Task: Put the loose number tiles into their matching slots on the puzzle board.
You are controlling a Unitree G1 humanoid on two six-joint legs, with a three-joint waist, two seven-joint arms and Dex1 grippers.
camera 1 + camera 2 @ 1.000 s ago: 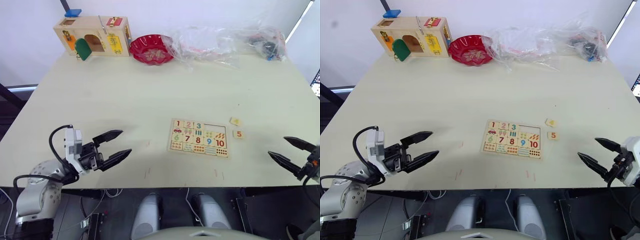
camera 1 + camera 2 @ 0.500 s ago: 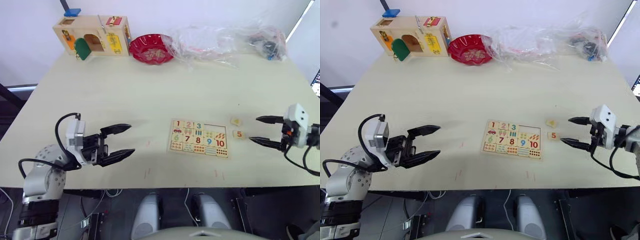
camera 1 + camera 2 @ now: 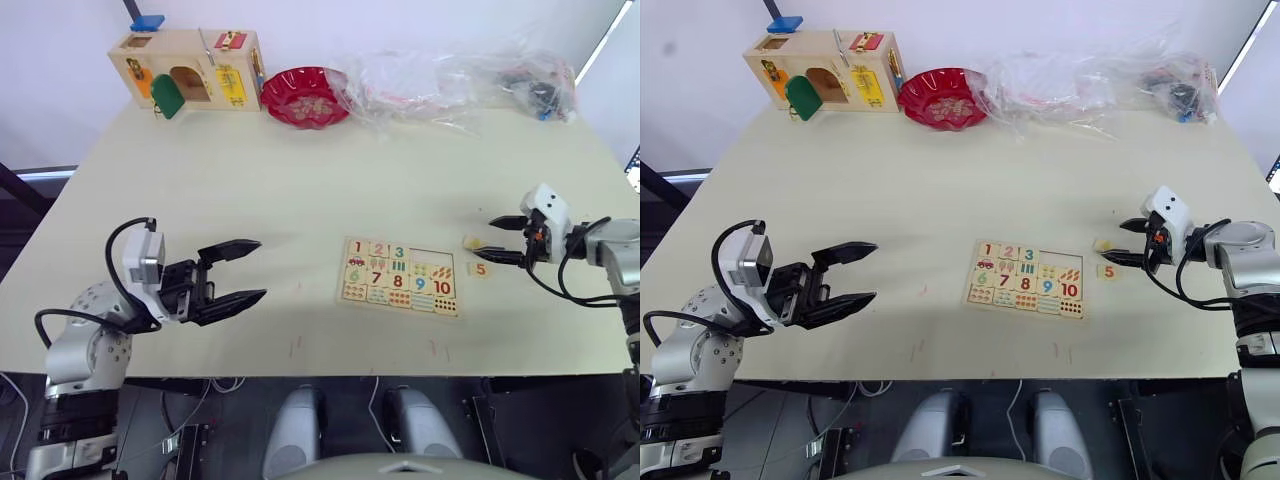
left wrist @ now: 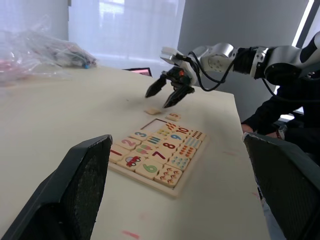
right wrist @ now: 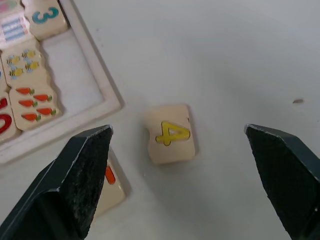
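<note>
Two loose number tiles are seen on the table [image 3: 250, 190] just beside the right end of the puzzle board [image 3: 400, 276]: the yellow 4 tile [image 5: 170, 133] and, nearer the robot, the orange 5 tile [image 3: 480, 268]. The two tiles lie close together but apart, and both lie flat, face up. On the board, tiles 1, 2 and 3 are seated in the top row, and bare recessed slots [image 5: 75, 75] are left open at the right end of that row. The lower rows are filled with picture tiles and with numbers 6 to 10.

The right gripper [image 3: 493, 238] is held low over the table at the 4 tile, with its fingers spread wide on either side of the tile and nothing grasped. The tile is not touched.

The left gripper [image 3: 248, 268] is held above the table, well apart from the board on its left, with its fingers wide apart and empty.

At the far edge of the table, a wooden latch box [image 3: 188, 68], a red bowl [image 3: 303, 97] and crumpled clear plastic bags [image 3: 450, 80] are seen.
</note>
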